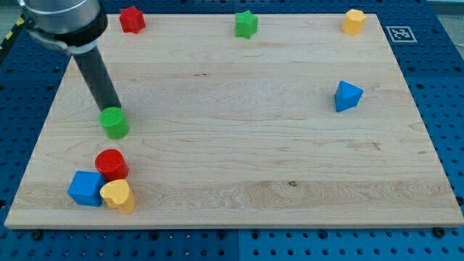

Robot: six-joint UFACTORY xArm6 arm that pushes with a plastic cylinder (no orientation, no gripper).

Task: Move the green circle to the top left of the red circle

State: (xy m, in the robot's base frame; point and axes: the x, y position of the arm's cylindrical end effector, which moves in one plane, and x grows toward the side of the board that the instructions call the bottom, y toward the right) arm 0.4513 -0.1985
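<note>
The green circle (114, 122) lies on the wooden board at the view's left. The red circle (112, 164) lies just below it, a short gap apart. My dark rod comes down from the view's top left, and my tip (110, 109) is at the green circle's upper edge, touching or nearly touching it. The green circle stands almost straight above the red circle.
A blue cube (86, 188) and a yellow heart-like block (118, 196) sit against the red circle's lower side. A red star (131, 19), a green star (246, 24) and a yellow block (354, 22) line the top edge. A blue triangular block (347, 96) sits at the right.
</note>
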